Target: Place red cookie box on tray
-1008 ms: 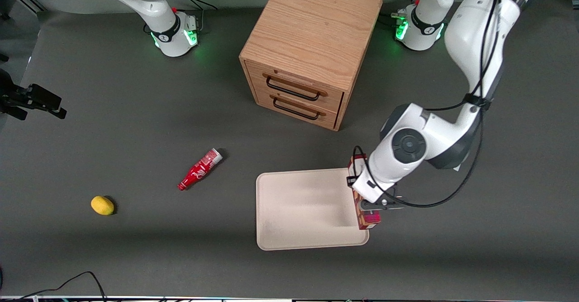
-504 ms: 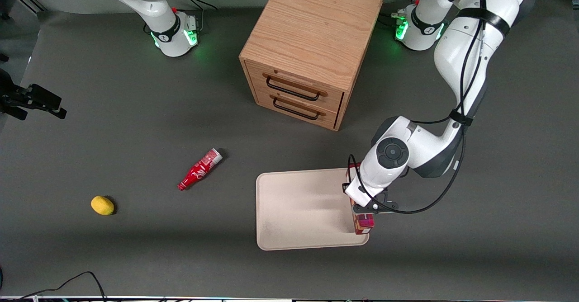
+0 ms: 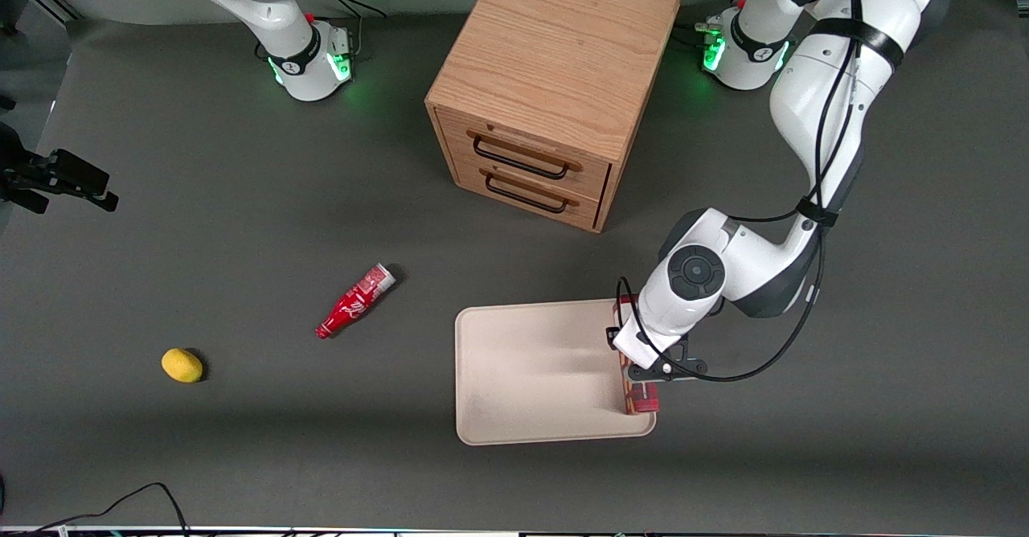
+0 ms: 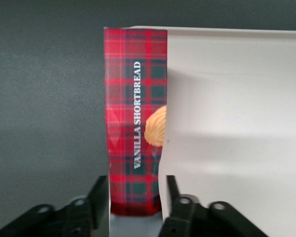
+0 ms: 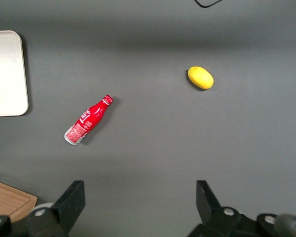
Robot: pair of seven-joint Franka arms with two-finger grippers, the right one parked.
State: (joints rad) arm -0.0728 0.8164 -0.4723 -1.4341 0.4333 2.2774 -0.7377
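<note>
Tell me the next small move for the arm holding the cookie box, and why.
Probably open the fingers and let go. The end effector grips the box, which stands on edge at the tray's rim toward the working arm's end, seemingly resting inside it. Nudging it inward first might be safer.

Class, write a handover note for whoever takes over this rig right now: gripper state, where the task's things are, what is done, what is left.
Gripper: shut on the slim dark-red plaid cookie box, at the edge of the large flat cream-beige tray toward the working arm's end.
Done: box picked up and brought to the tray.
Left: release it and retreat. Whether it already rests on the tray cannot be told.
</note>
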